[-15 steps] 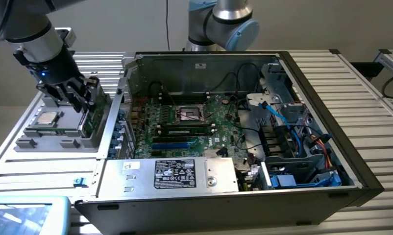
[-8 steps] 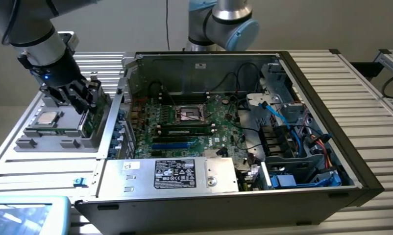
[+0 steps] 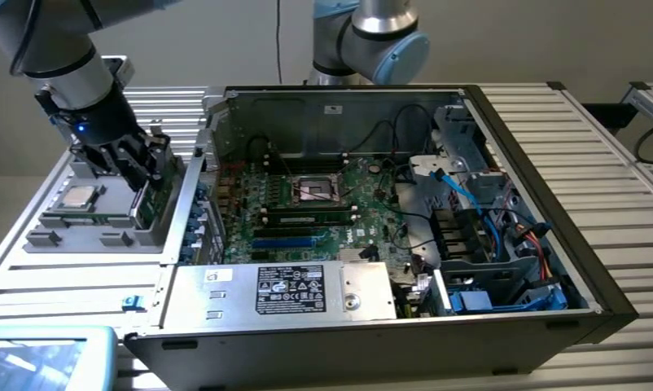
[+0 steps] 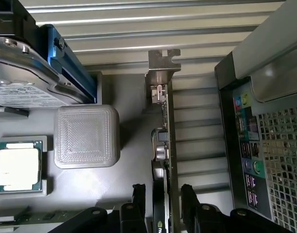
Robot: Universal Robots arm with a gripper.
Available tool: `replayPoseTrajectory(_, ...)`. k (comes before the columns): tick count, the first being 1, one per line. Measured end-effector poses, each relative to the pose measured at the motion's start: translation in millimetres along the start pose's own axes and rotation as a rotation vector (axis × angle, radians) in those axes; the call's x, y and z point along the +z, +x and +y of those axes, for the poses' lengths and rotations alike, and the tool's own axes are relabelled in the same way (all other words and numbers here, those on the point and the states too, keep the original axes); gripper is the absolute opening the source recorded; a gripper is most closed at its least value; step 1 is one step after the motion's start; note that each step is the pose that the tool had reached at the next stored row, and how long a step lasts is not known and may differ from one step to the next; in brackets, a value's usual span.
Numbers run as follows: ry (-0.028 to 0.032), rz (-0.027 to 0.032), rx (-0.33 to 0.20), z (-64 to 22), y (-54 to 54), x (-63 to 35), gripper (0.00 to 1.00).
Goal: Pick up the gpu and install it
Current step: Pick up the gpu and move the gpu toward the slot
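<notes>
Grey tray [image 3: 82, 232] on the exterior view's left: the arm [image 3: 82, 77] points steeply down over it, wrist near vertical, jaws part open, gripping nothing, straddling the gpu [image 3: 156, 195] standing on edge in its slot. Wrist view: the card's edge runs between both fingers [image 4: 138, 194], silver bracket [image 4: 163, 63] beyond them. Close off-centre, I'd say, and that thin card could tilt or jam.
</notes>
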State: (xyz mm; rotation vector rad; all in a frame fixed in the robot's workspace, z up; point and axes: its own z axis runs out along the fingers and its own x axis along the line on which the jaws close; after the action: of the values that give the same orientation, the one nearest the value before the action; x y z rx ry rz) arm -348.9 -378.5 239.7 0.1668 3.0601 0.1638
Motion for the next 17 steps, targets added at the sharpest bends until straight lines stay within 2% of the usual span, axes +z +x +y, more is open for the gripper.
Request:
replayPoseTrajectory(6,-0.0221,0.0002,0.002,-0.7,0.5,7.4,0.44)
replayPoseTrajectory(9,-0.024,0.0004,0.002,-1.4,0.8,12.4,0.44)
replayPoseTrajectory(17,-0.0239,0.0003,0.005,-2.1,1.2,18.5,0.44)
